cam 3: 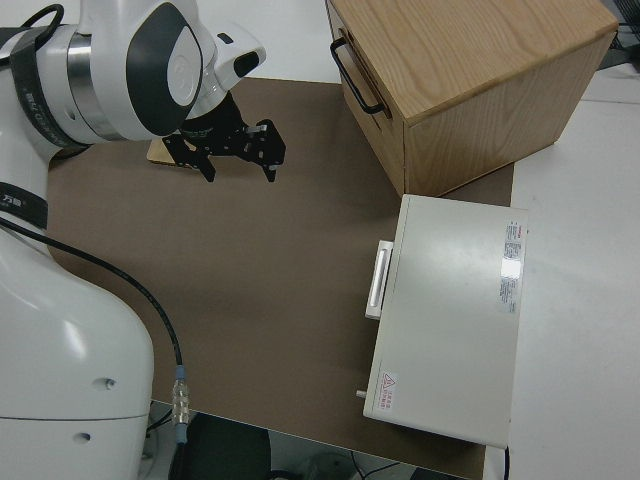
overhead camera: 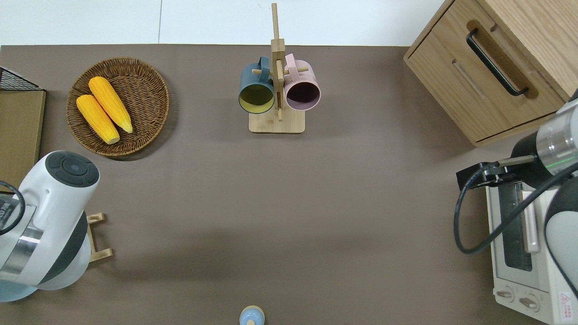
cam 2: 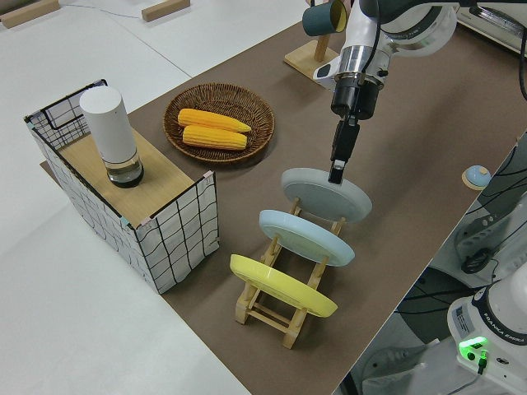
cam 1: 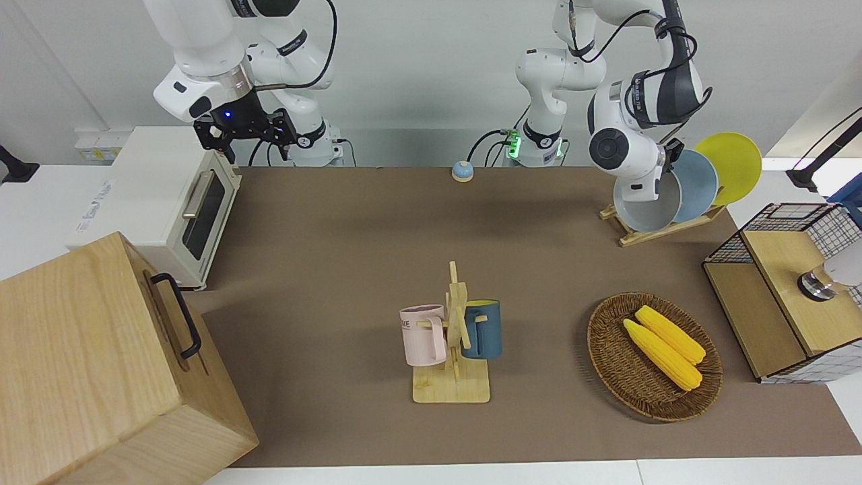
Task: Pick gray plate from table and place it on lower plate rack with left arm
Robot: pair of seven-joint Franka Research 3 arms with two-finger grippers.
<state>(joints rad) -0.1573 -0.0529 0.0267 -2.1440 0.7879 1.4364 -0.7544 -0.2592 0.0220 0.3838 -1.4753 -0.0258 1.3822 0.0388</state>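
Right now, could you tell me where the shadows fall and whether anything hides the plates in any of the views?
Front view: soft shadows beside the wicker basket and mug stand; left arm covers part of the gray plate. Overhead view: the left arm hides the plates; only the lower plate rack ends and plate edges show. Left side view: evenly lit, plates unobstructed.

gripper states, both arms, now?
Left gripper: shut on the gray plate, which sits in the lower plate rack.
Right gripper: open, holding nothing, parked.
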